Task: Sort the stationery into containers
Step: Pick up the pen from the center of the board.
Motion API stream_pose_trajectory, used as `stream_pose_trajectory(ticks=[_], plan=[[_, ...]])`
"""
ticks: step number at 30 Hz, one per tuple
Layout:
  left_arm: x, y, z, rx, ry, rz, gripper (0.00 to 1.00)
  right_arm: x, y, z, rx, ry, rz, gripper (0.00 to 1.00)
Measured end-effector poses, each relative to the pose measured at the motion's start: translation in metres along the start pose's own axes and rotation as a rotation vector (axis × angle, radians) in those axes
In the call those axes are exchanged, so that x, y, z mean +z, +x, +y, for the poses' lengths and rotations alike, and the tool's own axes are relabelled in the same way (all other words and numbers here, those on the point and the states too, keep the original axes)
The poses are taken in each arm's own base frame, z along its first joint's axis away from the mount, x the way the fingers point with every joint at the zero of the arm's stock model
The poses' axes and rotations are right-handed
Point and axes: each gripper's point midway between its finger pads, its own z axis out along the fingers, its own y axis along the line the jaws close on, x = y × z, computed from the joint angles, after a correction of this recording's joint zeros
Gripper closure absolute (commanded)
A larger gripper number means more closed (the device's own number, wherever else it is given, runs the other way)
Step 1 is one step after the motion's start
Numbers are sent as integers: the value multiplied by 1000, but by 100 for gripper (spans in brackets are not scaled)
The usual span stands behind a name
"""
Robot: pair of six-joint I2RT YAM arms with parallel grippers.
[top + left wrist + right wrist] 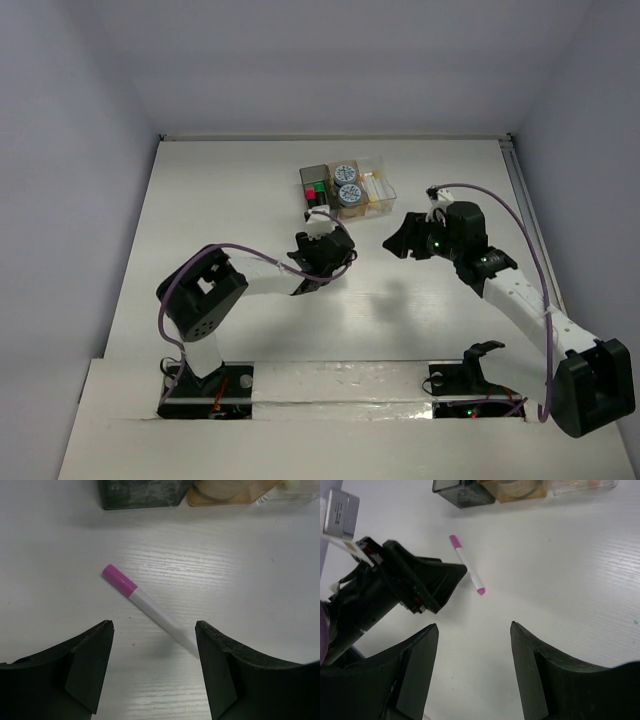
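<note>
A thin white pen with a magenta cap (150, 607) lies on the white table. It reaches in between the fingers of my open left gripper (152, 630), its tail end near the right finger. The right wrist view shows the pen (466, 566) beside the left gripper (427, 582). My right gripper (474, 625) is open and empty, hovering apart from the pen. In the top view the pen is hidden under the left gripper (325, 258); the right gripper (403, 240) is to its right. The three joined bins (313, 171) stand behind them.
The dark grey bin (140, 495) holds green and pink erasers (316, 192). The amber bin (220, 501) holds two tape rolls (348, 184). The clear bin (386, 166) holds pens. White walls enclose the table on the left, back and right.
</note>
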Motion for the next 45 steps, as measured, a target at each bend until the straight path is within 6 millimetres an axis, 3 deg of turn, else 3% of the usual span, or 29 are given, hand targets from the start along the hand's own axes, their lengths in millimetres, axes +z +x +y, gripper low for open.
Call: stream_pose_trajectory(ticks=[5,14,17,18,20,27,32,37,41,45], plan=[[6,-7,-2,4,-38,-18,36,-2,12,5,-2,-42,15,34],[20,5,11,59,-117,3,45,-3,17,14,11,-101,17,35],[22,3,13,66,-128,3,58,-2,19,16,20,-122,7,35],[24,2,14,72,-132,3,68,-2,22,15,27,-124,14,35],[27,1,13,88,-135,1,78,-1,27,15,36,-129,23,35],[28,2,14,116,-127,1,72,-1,25,18,40,-140,18,35],[29,2,12,108,-115,-10,99,-1,25,18,41,-141,15,35],[28,3,9,98,-89,-3,100,-1,21,15,42,-122,-6,34],[15,3,2,86,-22,35,100,-6,16,8,54,-70,-68,34],[-6,-22,-26,40,105,24,100,-15,8,-5,73,6,-153,35]])
